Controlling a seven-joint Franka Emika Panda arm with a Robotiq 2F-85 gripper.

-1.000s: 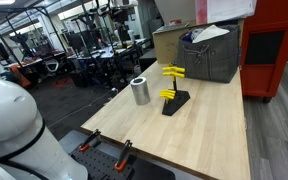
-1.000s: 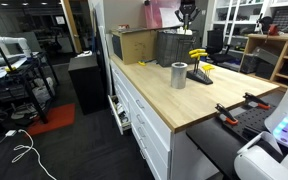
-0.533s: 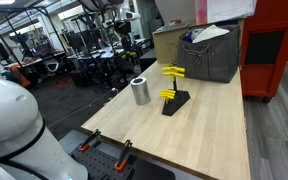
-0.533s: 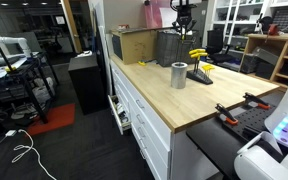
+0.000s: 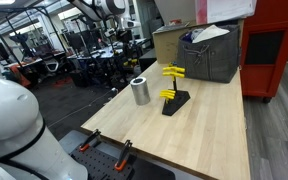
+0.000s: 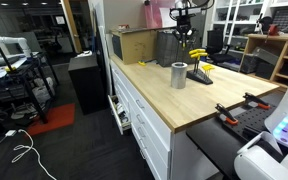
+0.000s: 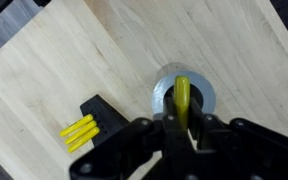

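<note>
Fingers (image 7: pixel 168 128) set narrow, pinching a yellow peg (image 7: pixel 181 95) upright; the gripper (image 7: pixel 182 124) hovers well above the metal cup (image 7: pixel 160 92), which stands on the wooden table (image 7: pixel 44 70), with the black peg stand (image 7: pixel 102 118) near on its right; the step looks like carrying the peg over the cup; next calls for a straight descent centred on the cup's mouth.

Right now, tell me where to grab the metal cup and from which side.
Take the metal cup by its round wall, from the side away from the black stand: it stands upright, open end up. The gripper, above it, is shut on a yellow peg.
</note>
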